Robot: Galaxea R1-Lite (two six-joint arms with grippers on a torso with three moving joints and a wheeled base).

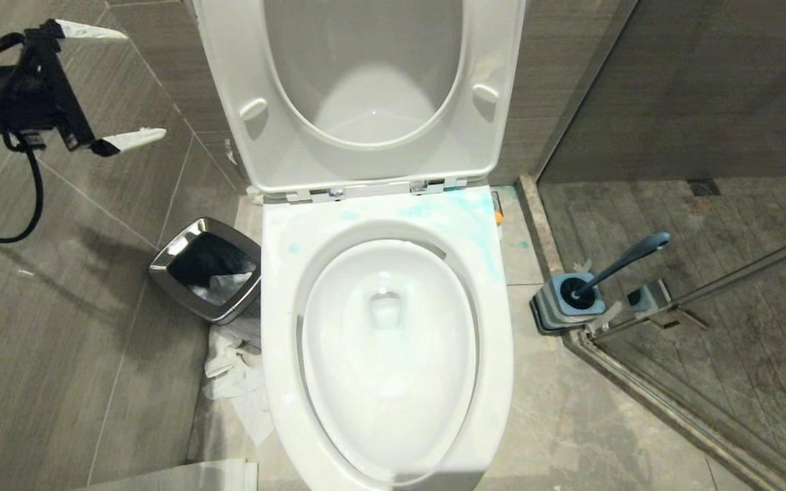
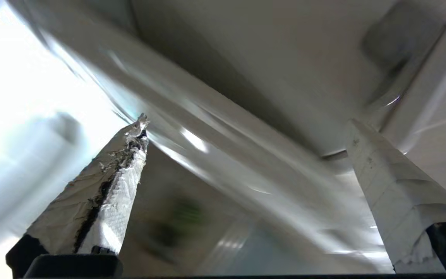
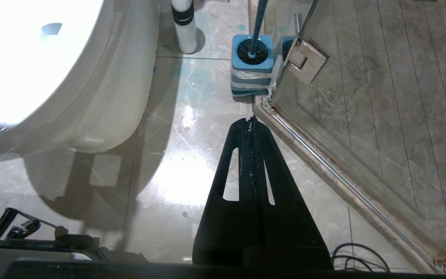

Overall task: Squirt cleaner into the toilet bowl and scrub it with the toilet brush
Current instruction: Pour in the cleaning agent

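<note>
- While it hangs in the air up to the left of the raised lid, the left gripper [image 1: 114, 84] has its taped fingers spread wide and holds nothing, touching nothing.
- Parked low over the floor, the right gripper [image 3: 251, 121] has its black fingers pressed together, empty.
- Its seat up and blue smears on the back rim, the toilet bowl [image 1: 386, 327] is ready for scrubbing.
- Right of the bowl, the toilet brush [image 1: 621, 262] leans in its holder [image 1: 560, 303] by the shower door.
- A white bottle stands on the floor between the toilet and the brush holder.
</note>
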